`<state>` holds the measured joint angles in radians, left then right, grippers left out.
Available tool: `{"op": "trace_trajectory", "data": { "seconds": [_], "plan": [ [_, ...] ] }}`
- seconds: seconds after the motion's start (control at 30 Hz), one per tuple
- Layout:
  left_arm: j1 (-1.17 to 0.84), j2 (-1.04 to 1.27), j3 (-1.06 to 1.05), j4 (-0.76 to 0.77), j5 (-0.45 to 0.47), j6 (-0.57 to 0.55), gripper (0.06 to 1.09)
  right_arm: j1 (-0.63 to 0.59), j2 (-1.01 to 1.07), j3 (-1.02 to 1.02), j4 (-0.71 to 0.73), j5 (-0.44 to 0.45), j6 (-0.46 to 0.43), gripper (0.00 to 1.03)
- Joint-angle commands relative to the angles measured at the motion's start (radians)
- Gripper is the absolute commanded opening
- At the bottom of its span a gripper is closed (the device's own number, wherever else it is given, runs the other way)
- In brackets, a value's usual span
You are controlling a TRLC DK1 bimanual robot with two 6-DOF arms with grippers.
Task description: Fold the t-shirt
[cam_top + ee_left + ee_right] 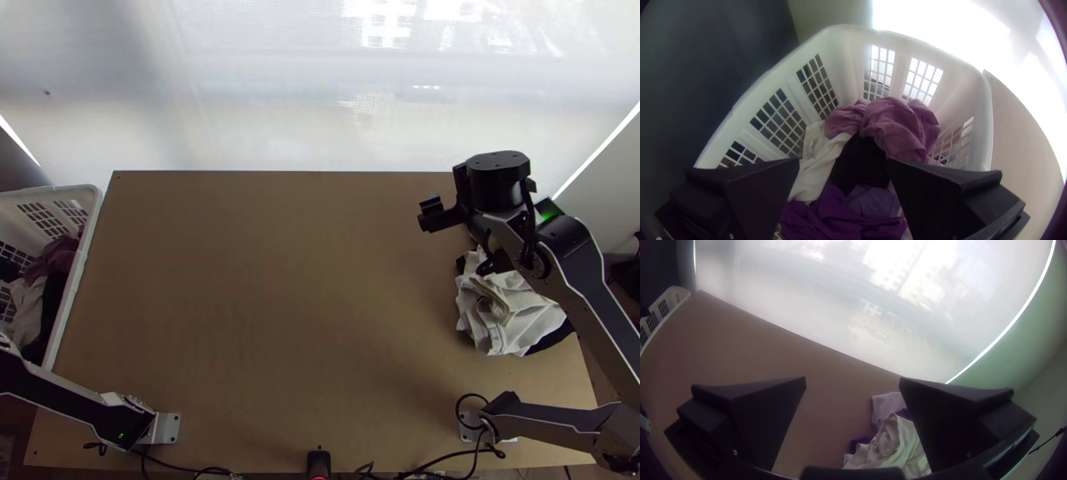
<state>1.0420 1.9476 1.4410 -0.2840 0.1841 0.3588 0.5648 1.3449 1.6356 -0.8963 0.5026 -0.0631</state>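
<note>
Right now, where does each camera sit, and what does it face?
Top: high over the table's near edge, facing steeply down; both arms.
Left wrist: on that arm, facing down into the basket; left hand, open.
Right wrist: on that arm, facing the table's far edge; right hand, open.
Top and right share white cloth.

A white plastic basket (850,62) stands beside the table (280,280).

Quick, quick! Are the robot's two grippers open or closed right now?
Left gripper: open, holding nothing, over the basket.
Right gripper: open, holding nothing, over the table.
</note>
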Motion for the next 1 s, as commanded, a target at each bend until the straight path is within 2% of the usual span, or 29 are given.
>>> {"op": "trace_trajectory", "data": {
  "seconds": [0.0, 0.1, 0.3, 0.43, 0.97],
  "plan": [
    [-0.028, 0.142, 0.177, -0.146, 0.028, 0.042, 1.02, 0.004, 0.016, 0.027, -0.015, 0.008, -0.009, 0.98],
    [-0.05, 0.209, 0.276, -0.254, 0.043, 0.057, 1.02, 0.004, 0.017, 0.027, -0.016, 0.01, -0.01, 0.98],
    [-0.096, 0.312, 0.389, -0.31, 0.052, 0.086, 1.02, 0.004, 0.019, 0.027, -0.021, 0.011, -0.02, 0.98],
    [-0.109, 0.432, 0.544, -0.429, 0.057, 0.083, 1.02, 0.003, 0.019, 0.035, -0.038, 0.013, -0.024, 0.98],
    [-0.198, 0.677, 0.82, -0.449, 0.057, 0.074, 1.02, 0.003, 0.017, 0.044, -0.07, 0.016, -0.032, 0.98]
  ]
}}
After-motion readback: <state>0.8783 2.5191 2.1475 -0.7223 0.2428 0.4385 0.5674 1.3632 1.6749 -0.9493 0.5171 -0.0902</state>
